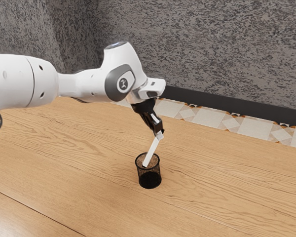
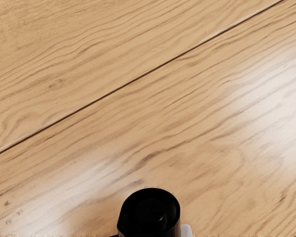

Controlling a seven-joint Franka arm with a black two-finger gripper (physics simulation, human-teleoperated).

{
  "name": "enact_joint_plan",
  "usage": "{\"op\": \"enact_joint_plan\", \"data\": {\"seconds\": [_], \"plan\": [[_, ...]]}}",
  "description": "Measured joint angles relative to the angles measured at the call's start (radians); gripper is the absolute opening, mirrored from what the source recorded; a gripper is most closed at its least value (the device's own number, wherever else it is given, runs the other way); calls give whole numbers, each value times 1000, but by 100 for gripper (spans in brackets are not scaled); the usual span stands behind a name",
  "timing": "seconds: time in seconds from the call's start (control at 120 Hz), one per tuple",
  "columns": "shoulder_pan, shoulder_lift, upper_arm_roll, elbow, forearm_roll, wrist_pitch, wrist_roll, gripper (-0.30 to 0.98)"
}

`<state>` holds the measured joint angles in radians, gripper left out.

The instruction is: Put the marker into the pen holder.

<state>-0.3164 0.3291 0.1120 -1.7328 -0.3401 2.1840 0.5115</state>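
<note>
Well in from the worktop's (image 1: 79, 148) far edge, a black mesh pen holder (image 1: 150, 179) stands upright. Your white marker (image 1: 152, 151) slants, long axis rising from its mouth toward the exterior view's right, where your gripper (image 1: 159, 133) clasps the upper end.

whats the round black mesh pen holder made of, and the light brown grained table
The pen holder looks like dark-coated metal wire, from its see-through mesh, though plastic is possible. The table looks like wood with a satin finish, from its grain lines and soft sheen, but laminate could match.
</note>
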Motion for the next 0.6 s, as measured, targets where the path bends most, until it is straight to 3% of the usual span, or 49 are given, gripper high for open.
{"op": "enact_joint_plan", "data": {"seconds": [0.25, 0.367, 0.467, 0.533, 0.6], "plan": [[13, -10, 0, -82, -1, -10, -7, -9], [20, -26, 1, -93, -13, -56, 0, 16], [56, -129, 1, -91, 0, -121, 2, 36], [105, -202, 7, -59, 43, -190, -1, 44], [138, -235, 25, 41, 129, -285, -16, 51]]}}
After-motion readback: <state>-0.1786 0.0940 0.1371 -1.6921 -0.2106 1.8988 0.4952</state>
